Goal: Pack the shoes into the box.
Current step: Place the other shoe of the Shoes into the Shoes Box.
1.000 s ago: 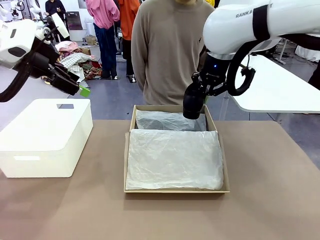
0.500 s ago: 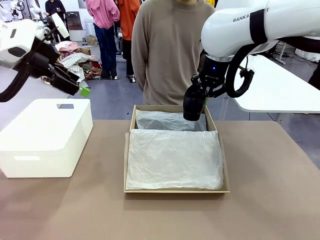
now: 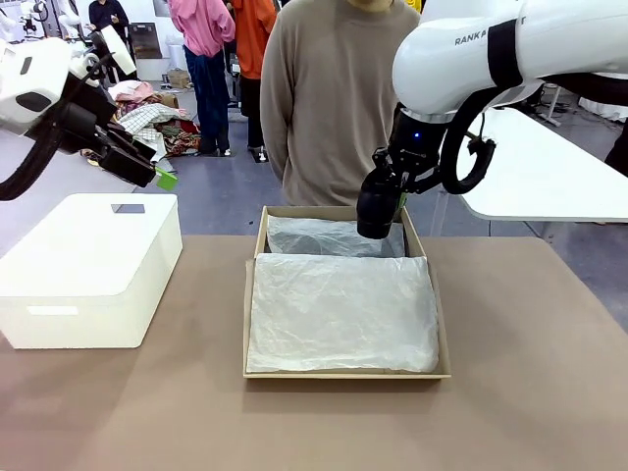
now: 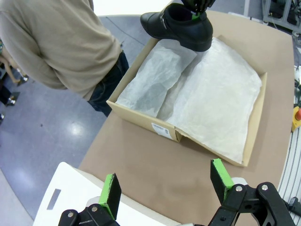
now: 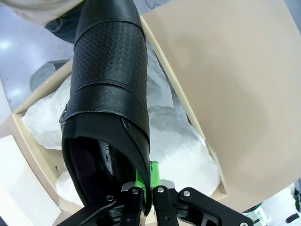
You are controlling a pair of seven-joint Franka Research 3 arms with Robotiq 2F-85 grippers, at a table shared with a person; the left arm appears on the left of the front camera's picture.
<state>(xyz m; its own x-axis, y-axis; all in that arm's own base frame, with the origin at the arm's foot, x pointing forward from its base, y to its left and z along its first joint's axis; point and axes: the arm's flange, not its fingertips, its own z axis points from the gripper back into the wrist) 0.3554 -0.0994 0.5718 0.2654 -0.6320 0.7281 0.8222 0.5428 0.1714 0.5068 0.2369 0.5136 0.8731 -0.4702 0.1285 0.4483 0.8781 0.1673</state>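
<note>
R end effector [image 5: 150, 181] clamped on shoe [image 5: 108, 94] over box [image 3: 249, 314], upper centre, not in yet; L end effector [image 4: 165, 183] wide open, empty; packing barely begun

Right gripper [image 5: 146, 186] bottom centre, jaws pinched on black shoe [image 5: 108, 94] at collar edge. Shoe runs toward upper left, over box [image 5: 185, 109] lined with white tissue [image 5: 183, 155]. Tan table [image 5: 235, 70] right.

Shoe [image 5: 106, 70] is seen in glossy black, w/ a band of fine perforated dots. Box [image 4: 141, 117] is coloured tan-brown, tissue [image 3: 339, 314] inside white. Container [image 3: 88, 265] at left is white, table [image 3: 530, 392] dull brown. Left gripper [image 4: 164, 174] pads [image 4: 111, 193] are coloured green, sweater [image 3: 329, 98] at far side beige.
</note>
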